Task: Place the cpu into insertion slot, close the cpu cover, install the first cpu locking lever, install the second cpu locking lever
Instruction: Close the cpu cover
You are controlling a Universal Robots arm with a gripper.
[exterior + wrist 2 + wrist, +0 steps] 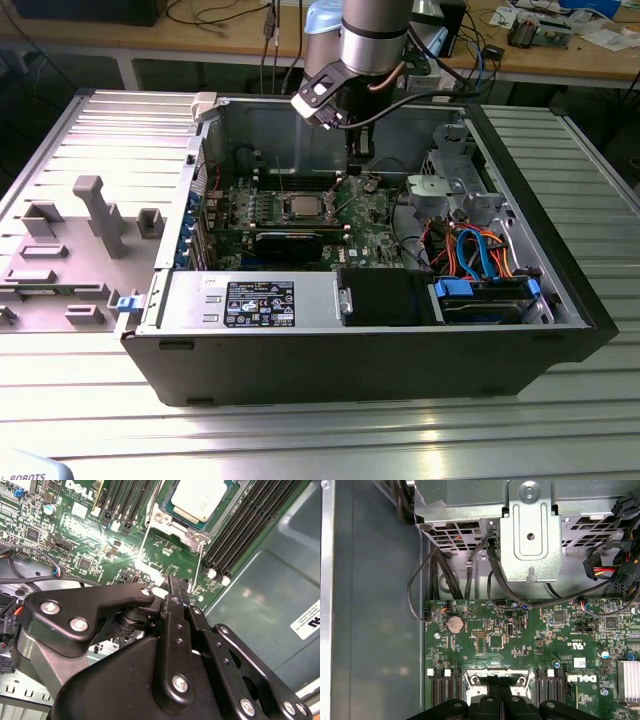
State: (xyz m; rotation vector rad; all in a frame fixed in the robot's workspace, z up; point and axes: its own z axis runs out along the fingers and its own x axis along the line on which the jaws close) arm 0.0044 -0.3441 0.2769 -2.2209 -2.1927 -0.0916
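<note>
The exterior view shows my arm reaching down into the open computer case (350,360), which lies on the ribbed metal counter (300,430). My pincer (357,158) hangs over the green motherboard (375,215), toward the exterior view's right of the socket. From there the cpu (303,207) is a small pale square in the middle of the board, with a black card (290,240) just in front of it.

The second wrist view brings the chip close. The cpu (200,500) lies flat in its socket, its silver-grey metal top smooth and bright. The cpu cover (162,519), a thin silver frame, shows around its edges. A thin wire lever (143,542) runs from the socket toward me, and another wire lever (201,560) runs down the other side. Black memory slots (240,525) flank the socket. My pincer (172,587) is closed, fingers pressed together, with its tip between the far ends of the two levers. Nothing is caught in it.

The first wrist view looks the other way across the board. My pincer (500,692) sits over a strip of silver socket metal (495,676). Beyond it are a coin battery (455,625), black cables and the grey drive cage (530,530).
</note>
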